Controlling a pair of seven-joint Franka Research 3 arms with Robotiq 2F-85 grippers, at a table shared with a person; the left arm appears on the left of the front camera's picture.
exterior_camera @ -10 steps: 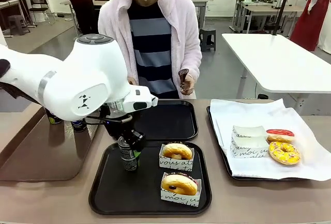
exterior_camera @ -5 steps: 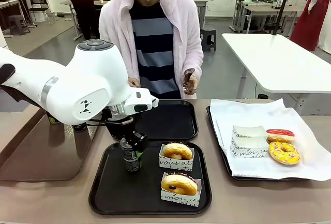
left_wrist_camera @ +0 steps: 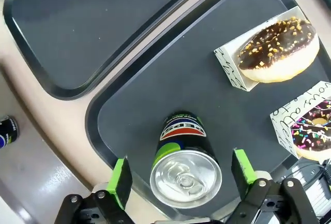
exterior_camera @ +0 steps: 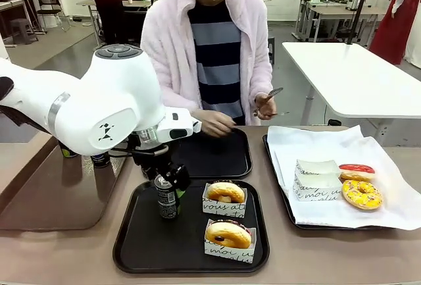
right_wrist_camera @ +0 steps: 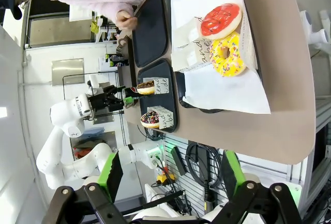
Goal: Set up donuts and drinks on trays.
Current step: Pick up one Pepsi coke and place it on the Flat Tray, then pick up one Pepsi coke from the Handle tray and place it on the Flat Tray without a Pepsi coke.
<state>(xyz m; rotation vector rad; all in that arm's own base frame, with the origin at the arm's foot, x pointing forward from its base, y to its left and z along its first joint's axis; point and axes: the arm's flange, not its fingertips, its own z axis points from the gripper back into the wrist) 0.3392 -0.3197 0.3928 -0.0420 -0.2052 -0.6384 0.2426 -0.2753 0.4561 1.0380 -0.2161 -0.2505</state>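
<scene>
A white table (exterior_camera: 358, 77) stands at the right on a grey floor (exterior_camera: 79, 51). Farther back, a black chair (exterior_camera: 47, 5) sits beside a desk (exterior_camera: 14, 2).

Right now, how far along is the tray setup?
Done: the near tray holds two boxed donuts and an upright can. In hand: the left gripper straddles that can, jaws open and clear of its sides. Left: the far tray is bare, with the person's hand at its edge; a yellow donut and a red donut sit on the paper-lined tray.
</scene>
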